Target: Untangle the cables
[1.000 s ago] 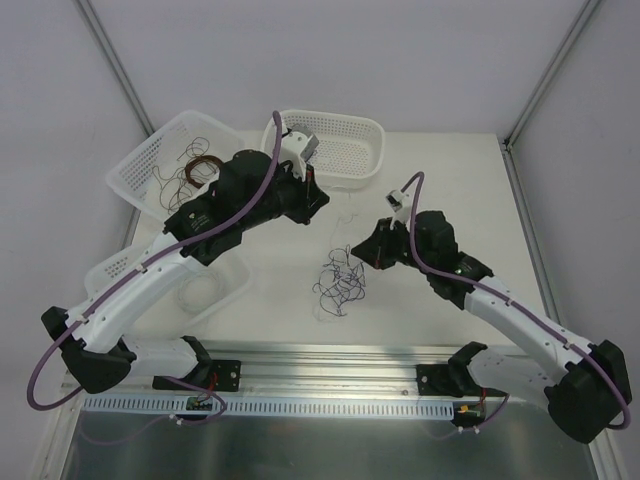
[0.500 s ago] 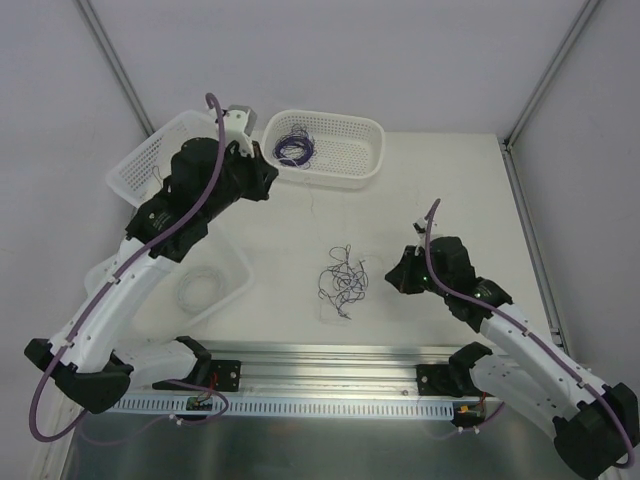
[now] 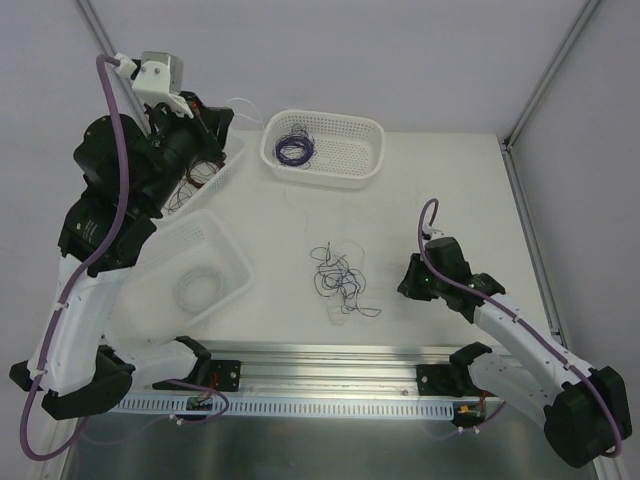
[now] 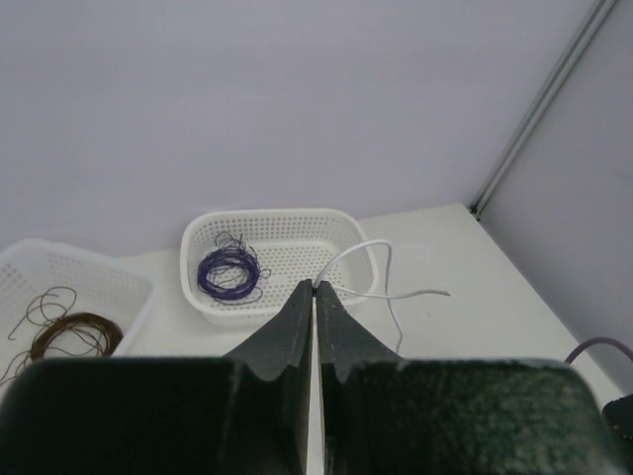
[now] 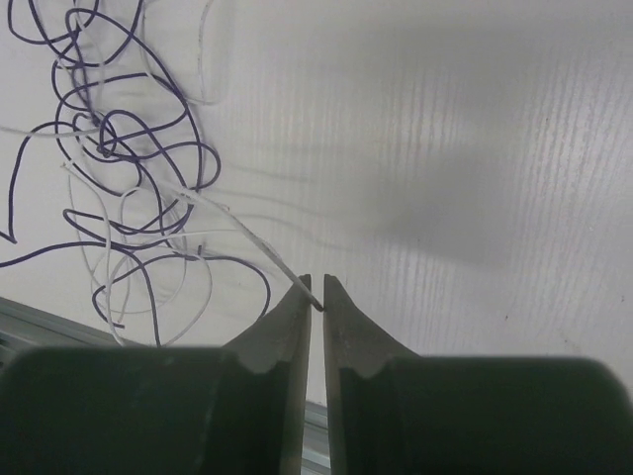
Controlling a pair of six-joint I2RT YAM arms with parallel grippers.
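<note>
Your right pincer is shut tight on a white wire that runs into the cables, a messy pile just to its left. Your left pincer, high and far off, pinches a white strand.

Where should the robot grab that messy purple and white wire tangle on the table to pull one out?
Grab the loose purple loop sticking out of the tangle on its near right side. It lies flat and alone on the table, so fingers coming straight down would probably pinch one wire, not the knot. The right gripper is nearest, but is shut on a white strand.
</note>
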